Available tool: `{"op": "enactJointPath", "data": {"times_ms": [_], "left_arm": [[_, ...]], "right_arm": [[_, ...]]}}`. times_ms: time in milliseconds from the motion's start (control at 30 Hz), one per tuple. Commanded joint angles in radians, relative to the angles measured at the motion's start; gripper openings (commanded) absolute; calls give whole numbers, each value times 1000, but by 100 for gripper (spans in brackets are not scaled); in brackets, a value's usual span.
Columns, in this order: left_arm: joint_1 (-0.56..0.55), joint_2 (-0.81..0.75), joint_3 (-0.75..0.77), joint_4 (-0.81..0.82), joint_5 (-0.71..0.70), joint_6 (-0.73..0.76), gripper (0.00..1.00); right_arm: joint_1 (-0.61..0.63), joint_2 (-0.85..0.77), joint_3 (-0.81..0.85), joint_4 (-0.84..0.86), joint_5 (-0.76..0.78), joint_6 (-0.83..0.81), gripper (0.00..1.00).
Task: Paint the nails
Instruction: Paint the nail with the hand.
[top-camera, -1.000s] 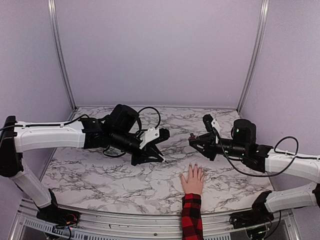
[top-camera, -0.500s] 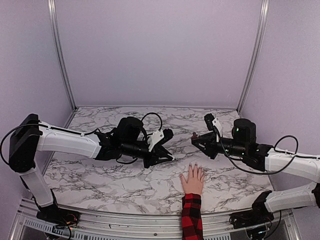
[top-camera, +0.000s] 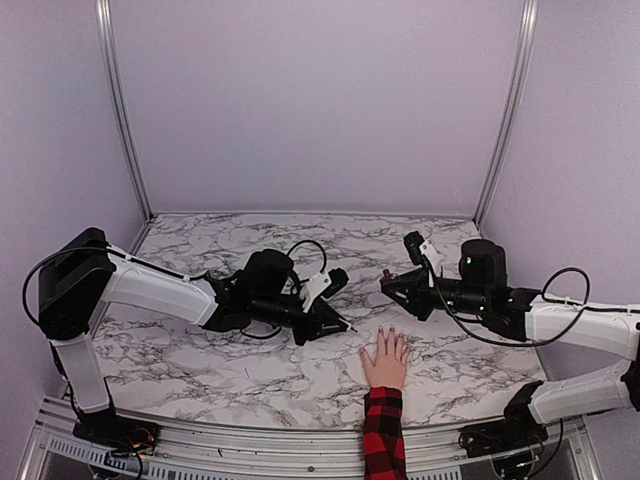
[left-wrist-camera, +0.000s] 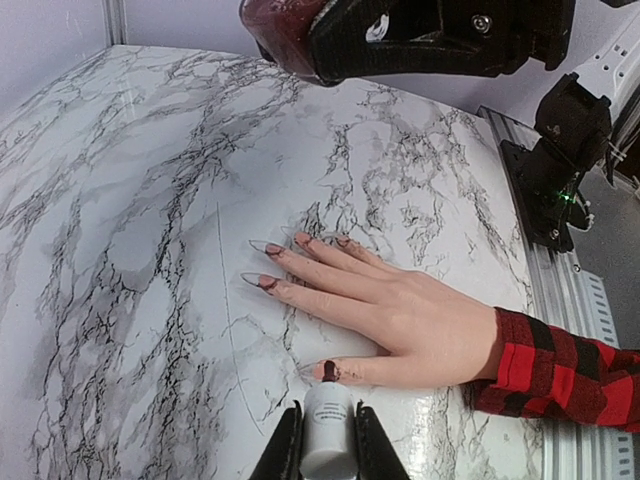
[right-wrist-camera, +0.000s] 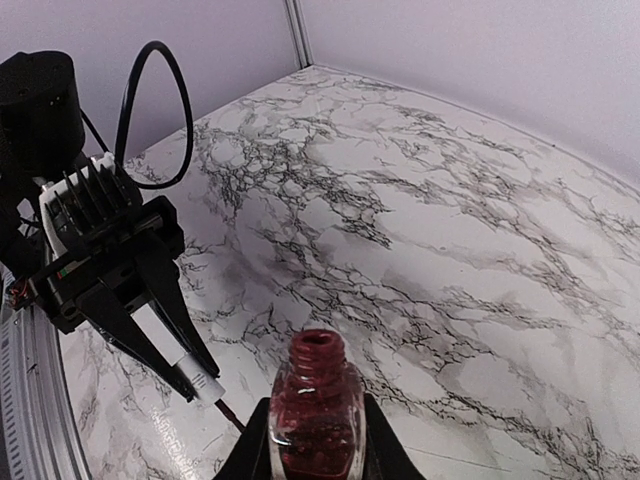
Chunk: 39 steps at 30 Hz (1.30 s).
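A pale hand (top-camera: 385, 360) in a red-and-black plaid sleeve (top-camera: 383, 432) lies flat on the marble table (top-camera: 200, 350). In the left wrist view, the nails (left-wrist-camera: 262, 282) are long and pointed with dark polish near their bases. My left gripper (left-wrist-camera: 327, 445) is shut on a white brush cap (left-wrist-camera: 328, 425). The dark brush tip is still short of the thumb nail (left-wrist-camera: 322, 371). From above, the left gripper (top-camera: 337, 321) is low, just left of the hand. My right gripper (top-camera: 392, 285) is shut on an open red polish bottle (right-wrist-camera: 318, 410) above the table, behind the hand.
The right arm's base (left-wrist-camera: 560, 165) and a metal rail (left-wrist-camera: 575, 300) run along the table's near edge. Purple walls enclose the back and sides. A black cable (right-wrist-camera: 150, 90) loops off the left arm. The polish bottle hangs above the fingers (left-wrist-camera: 285, 35).
My left arm has stretched right and lowered, bringing the brush from above the table's middle toward the thumb nail. My right gripper with the bottle has barely moved.
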Motion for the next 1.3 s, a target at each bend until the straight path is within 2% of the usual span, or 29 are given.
{"op": "enactJointPath", "data": {"times_ms": [0,467,833,967,1267], "left_arm": [[5,40,9,41,-5,-49,0],[-3,85,15,56,-15,-167,0],[-11,65,-73,258,-41,-512,0],[-18,59,-106,278,-81,-647,0],[-44,59,-151,304,-125,-744,0]], "right_arm": [[-6,11,46,7,8,-15,0],[-6,-1,33,10,22,-19,0],[-5,-2,35,19,15,-22,0],[-6,-7,32,20,17,-24,0],[-6,-10,29,25,9,-23,0]]}}
